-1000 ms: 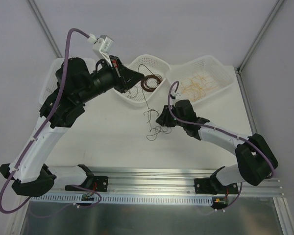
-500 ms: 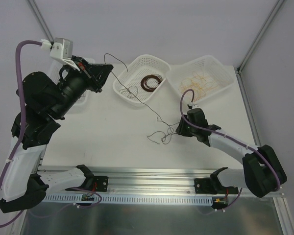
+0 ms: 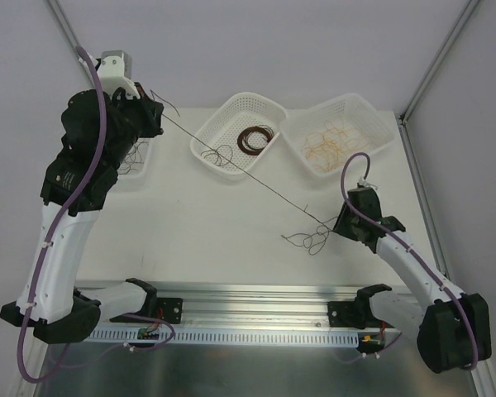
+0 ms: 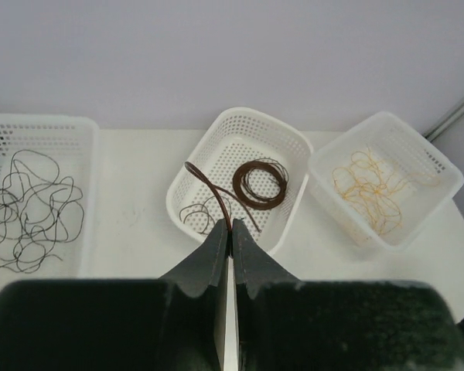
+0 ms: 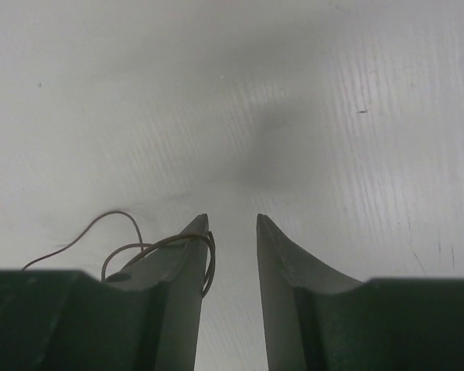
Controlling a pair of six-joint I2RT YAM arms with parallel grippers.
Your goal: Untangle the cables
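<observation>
A thin dark brown cable (image 3: 248, 169) runs taut across the table from my left gripper (image 3: 159, 113) to my right gripper (image 3: 337, 225). The left gripper (image 4: 230, 229) is raised at the far left and shut on the cable's end (image 4: 209, 185). The right gripper (image 5: 232, 220) is low over the table with its jaws open. A loop of the brown cable (image 5: 174, 241) is hooked round its left finger (image 5: 182, 270). A small tangle of loose loops (image 3: 307, 241) lies on the table just left of the right gripper.
Three white mesh baskets stand at the back. The left one (image 4: 89, 193) holds black wires, the middle one (image 3: 231, 112) a dark brown coil, and the right one (image 3: 372, 112) tan-orange wires. A metal rail (image 3: 256, 298) runs along the near edge.
My left gripper swung to the far left with the cable's end, so the cable went taut. My right gripper moved right and nearer, and the tangle followed it.
</observation>
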